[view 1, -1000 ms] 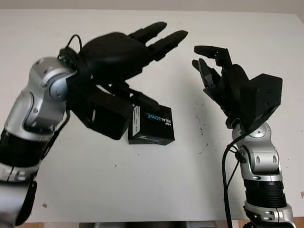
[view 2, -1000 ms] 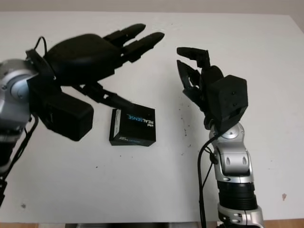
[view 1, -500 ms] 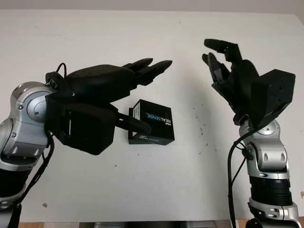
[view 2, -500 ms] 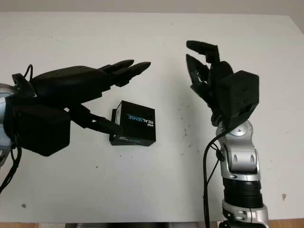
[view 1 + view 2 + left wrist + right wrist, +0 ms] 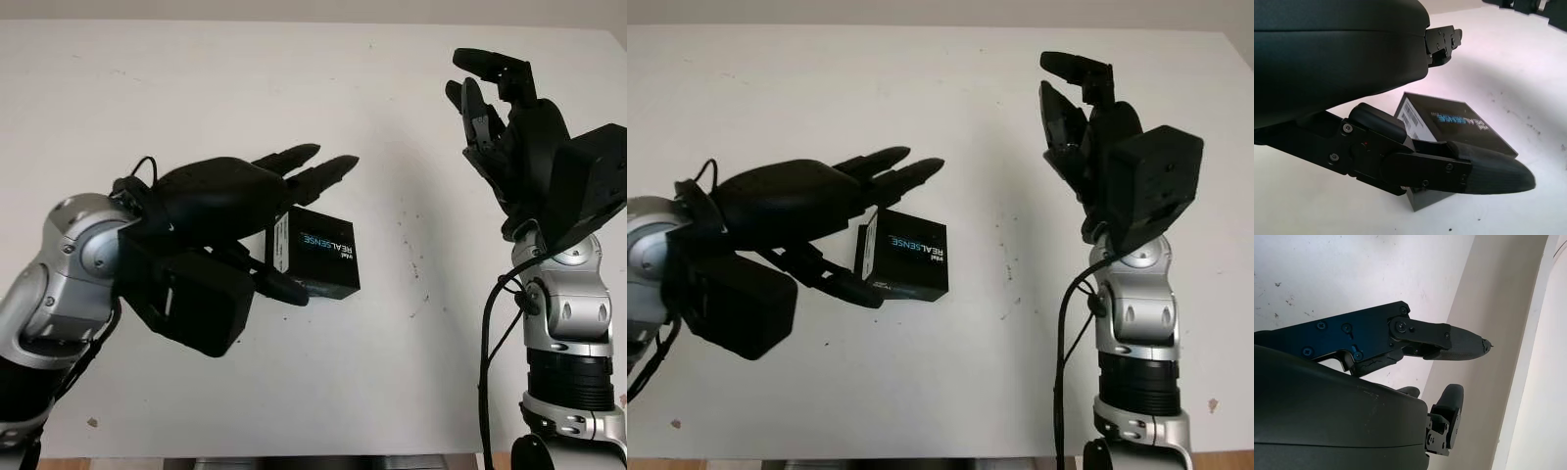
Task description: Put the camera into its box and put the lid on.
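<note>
My left robot hand (image 5: 257, 206) hangs low over the white worktop (image 5: 196, 78), palm down, holding nothing and released. Its two upper fingers (image 5: 312, 168) reach out above the far edge of the box (image 5: 315, 253), and its thumb (image 5: 1449, 169) stretches along the box's near side, just in front of it. From the wrist view I cannot tell whether the thumb touches the box or only passes close by; the upper fingers stand clear above it.

The box is small and black, closed, lying flat on the worktop with its lid on. White and blue lettering runs across its top, and a pale label with a barcode covers the end that faces my left robot hand. It lies just beyond and slightly to the right of that hand's palm, partly under the fingertips.

My right robot hand (image 5: 1087, 127) is raised well above the worktop, far off to the right of the box, palm turned toward my left side. It grasps nothing and is released. Its wrist view looks past its fingers (image 5: 1449, 340) to the worktop's far edge and the pale wall (image 5: 1484, 333) behind.

Small dark specks mark the worktop between the box and my right arm.
</note>
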You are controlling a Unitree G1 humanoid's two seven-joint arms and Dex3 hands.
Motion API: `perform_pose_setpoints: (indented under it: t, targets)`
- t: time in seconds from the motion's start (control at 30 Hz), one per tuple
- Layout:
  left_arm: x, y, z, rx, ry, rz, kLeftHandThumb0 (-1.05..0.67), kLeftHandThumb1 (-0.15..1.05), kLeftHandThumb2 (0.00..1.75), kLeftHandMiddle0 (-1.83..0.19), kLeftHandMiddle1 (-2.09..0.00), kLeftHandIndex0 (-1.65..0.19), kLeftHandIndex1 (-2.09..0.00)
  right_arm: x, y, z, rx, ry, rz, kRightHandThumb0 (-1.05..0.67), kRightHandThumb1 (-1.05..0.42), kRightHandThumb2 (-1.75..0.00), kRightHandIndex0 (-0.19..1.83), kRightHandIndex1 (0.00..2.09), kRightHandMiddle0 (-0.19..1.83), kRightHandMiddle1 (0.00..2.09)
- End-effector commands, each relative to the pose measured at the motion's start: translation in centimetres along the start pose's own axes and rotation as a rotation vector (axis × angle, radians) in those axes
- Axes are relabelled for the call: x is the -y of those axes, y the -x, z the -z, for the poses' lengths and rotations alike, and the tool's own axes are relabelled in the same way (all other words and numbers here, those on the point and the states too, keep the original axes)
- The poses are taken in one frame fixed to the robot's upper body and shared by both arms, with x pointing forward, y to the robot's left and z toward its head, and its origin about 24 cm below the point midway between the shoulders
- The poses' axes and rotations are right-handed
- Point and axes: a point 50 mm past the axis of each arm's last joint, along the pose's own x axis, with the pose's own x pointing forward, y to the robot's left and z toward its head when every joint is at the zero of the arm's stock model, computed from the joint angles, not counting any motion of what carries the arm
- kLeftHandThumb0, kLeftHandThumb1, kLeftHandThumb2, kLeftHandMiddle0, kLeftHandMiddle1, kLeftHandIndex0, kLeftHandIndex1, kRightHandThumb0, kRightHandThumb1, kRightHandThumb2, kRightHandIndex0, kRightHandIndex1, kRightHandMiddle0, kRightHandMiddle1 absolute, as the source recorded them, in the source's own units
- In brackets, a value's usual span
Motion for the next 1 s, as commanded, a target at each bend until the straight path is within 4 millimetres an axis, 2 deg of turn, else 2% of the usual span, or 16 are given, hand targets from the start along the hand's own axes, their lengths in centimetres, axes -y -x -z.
perform_pose_setpoints:
  t: [0.0, 0.27, 0.47, 0.8, 0.97]
  targets:
    - [0.6, -0.1, -0.6, 0.015, -0.016, -0.011, -1.05, 1.05, 0.28, 0.19, 0.0, 0.19, 0.0, 0.4, 0.1, -0.3, 0.013, 0.002, 0.009, -0.61, -1.05, -0.53, 0.13, 0.33, -0.19, 1.05]
    - [2.4, -1.0, -0.9, 0.006, -0.099, -0.049, -1.05, 1.05, 0.32, 0.19, 0.0, 0.19, 0.0, 0.2, 0.2, -0.3, 0.01, -0.001, 0.01, -0.61, -1.05, -0.54, 0.13, 0.33, -0.19, 1.03]
    - [3.0, -1.5, -1.2, 0.001, -0.148, -0.064, -1.05, 1.05, 0.19, 0.19, 0.0, 0.19, 0.0, 0.1, 0.3, -0.2, 0.007, -0.012, 0.014, -0.61, -1.05, -0.54, 0.13, 0.32, -0.18, 1.02]
    - [3.1, -2.0, -1.1, -0.021, -0.238, -0.102, -1.05, 1.02, 0.06, 0.02, -0.1, 0.1, -0.05, -0.1, 0.5, -0.1, 0.009, -0.003, 0.012, -0.62, -1.05, -0.55, 0.13, 0.33, -0.19, 1.03]
    - [3.0, -2.0, -1.2, -0.019, -0.257, -0.122, -0.98, 1.04, 0.06, -0.16, -0.17, -0.03, -0.12, -0.1, 0.5, 0.0, 0.01, 0.007, 0.014, -0.62, -1.05, -0.55, 0.14, 0.33, -0.19, 1.07]
